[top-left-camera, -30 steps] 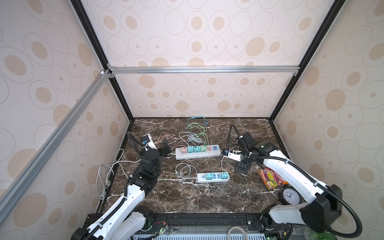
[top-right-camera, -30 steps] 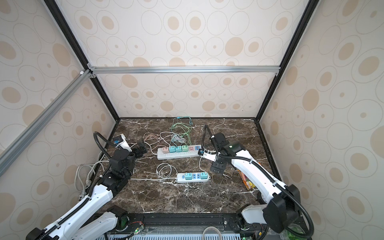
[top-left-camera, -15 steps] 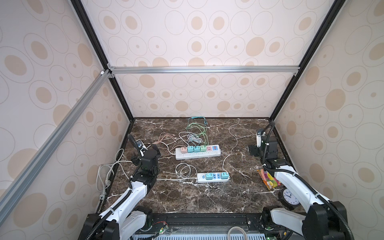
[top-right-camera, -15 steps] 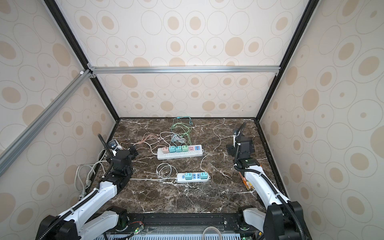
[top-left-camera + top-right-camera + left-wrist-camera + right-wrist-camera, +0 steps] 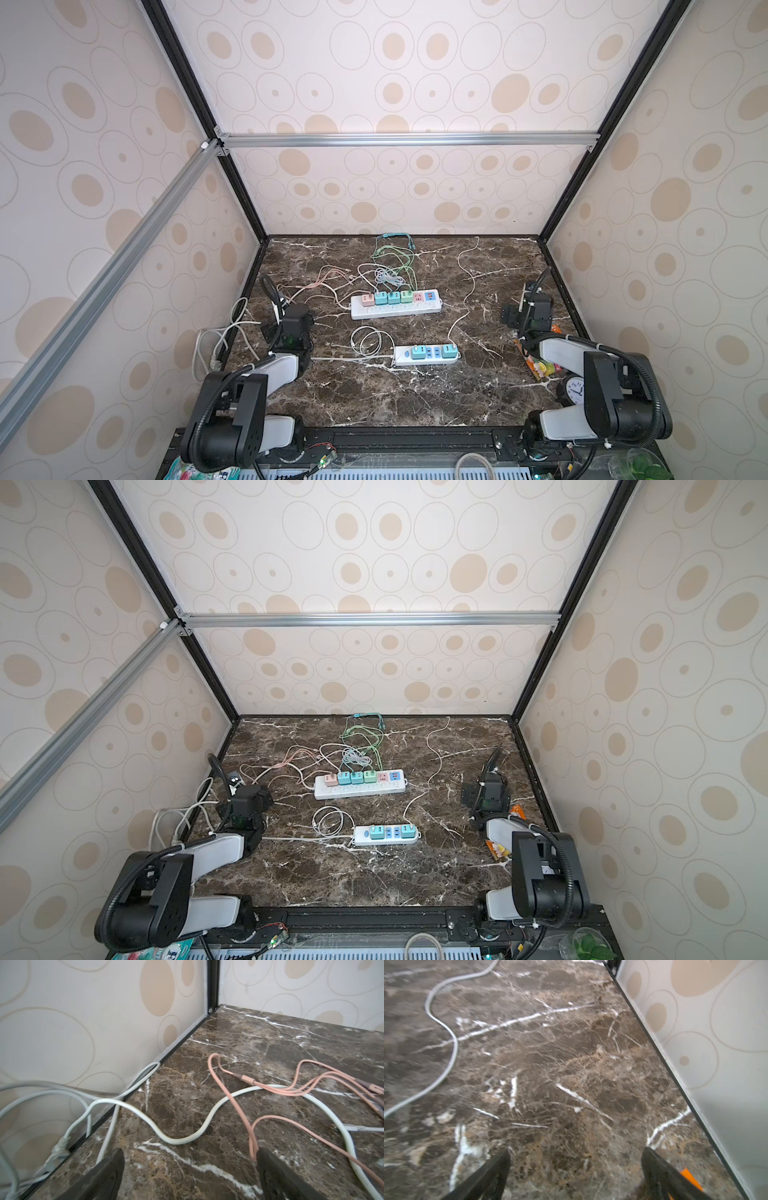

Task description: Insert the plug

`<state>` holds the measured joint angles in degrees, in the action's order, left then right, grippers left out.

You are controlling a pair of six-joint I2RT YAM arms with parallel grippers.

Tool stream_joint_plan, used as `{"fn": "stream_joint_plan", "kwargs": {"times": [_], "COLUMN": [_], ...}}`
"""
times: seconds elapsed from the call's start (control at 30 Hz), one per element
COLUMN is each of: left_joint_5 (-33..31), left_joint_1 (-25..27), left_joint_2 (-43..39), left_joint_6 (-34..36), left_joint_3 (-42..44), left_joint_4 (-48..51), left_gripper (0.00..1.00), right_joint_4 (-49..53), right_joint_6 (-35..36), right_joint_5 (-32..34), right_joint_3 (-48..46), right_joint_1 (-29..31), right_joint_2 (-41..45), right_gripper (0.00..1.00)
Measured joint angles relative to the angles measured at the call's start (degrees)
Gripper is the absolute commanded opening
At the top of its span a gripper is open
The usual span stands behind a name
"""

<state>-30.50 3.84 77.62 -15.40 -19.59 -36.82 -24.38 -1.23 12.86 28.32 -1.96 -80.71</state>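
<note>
Apparently seated: the teal plug [image 5: 448, 351] stands at the right end of the near power strip [image 5: 401, 357], roughly mid-table, and its thin white lead [image 5: 471, 286] wanders off toward the back wall. Too small to tell whether the prongs are fully home. A second teal plug [image 5: 418, 352] stands further left on the same strip, with what look like bare blue sockets between the two. A loose coil of white cable [image 5: 370, 340] lies just beside the strip's left end. Behind, the far power strip [image 5: 395, 309] carries a pink, two teal and a green adapter side by side, and their leads tangle away to the rear, which leaves the front faces reachable. Left gripper [image 5: 190, 1155]: jaws spread wide with nothing between them, low over the marble table [image 5: 374, 399] near the left wall. A pink cable [image 5: 232, 1101] and a thick white cord [image 5: 178, 1140] run under its view. Right gripper [image 5: 576, 1155]: equally wide and empty, over bare marble beside the right wall, close to an orange snack packet [image 5: 540, 365] and a small clock [image 5: 575, 386]. Both arms sit folded at the sides, well apart from either strip. I read that as a rest pose that leaves the middle unobstructed, with the insertion probably done, since I can pick out no loose plug
</note>
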Motion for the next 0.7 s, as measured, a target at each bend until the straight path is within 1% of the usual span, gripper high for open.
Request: {"fn": "stream_joint_plan", "kwargs": {"times": [0.2, 0.3, 0.37, 0.47, 0.5, 0.57, 0.7], "left_joint_5": [6.5, 9.8, 11.3, 13.6, 14.0, 14.3, 14.3], "left_joint_1": [-0.2, -0.2, -0.2, -0.3, -0.3, -0.3, -0.3], "left_joint_2": [4.4, 5.2, 6.4, 10.7, 11.8, 12.9, 12.9], "left_joint_6": [4.9, 7.3, 8.5, 10.1, 10.4, 10.8, 10.8], "left_joint_3": [0.7, 1.7, 3.6, 7.3, 8.4, 9.9, 9.4], "left_joint_4": [-12.0, -18.0, -23.9, -33.2, -34.7, -36.7, -39.0], "left_gripper": [0.98, 0.98, 0.98, 0.99, 0.98, 0.98, 0.98], "right_joint_4": [-7.9, -12.0, -14.0, -15.5, -15.5, -15.9, -18.9], "right_joint_6": [2.2, 2.1, 1.9, 1.9, 1.9, 1.9, 1.9], "right_joint_5": [-10.0, -14.5, -16.7, -18.8, -19.3, -20.0, -19.7], "right_joint_3": [-6.4, -8.7, -8.7, -8.1, -7.8, -7.4, -7.7], "right_joint_1": [0.0, 0.0, 0.0, 0.0, 0.0, 0.0, 0.5], "right_joint_2": [5.0, 5.2, 4.3, 2.9, 2.6, 2.1, 1.1], "right_gripper": [1.00, 1.00, 1.00, 1.00, 1.00, 1.00, 1.00]}}
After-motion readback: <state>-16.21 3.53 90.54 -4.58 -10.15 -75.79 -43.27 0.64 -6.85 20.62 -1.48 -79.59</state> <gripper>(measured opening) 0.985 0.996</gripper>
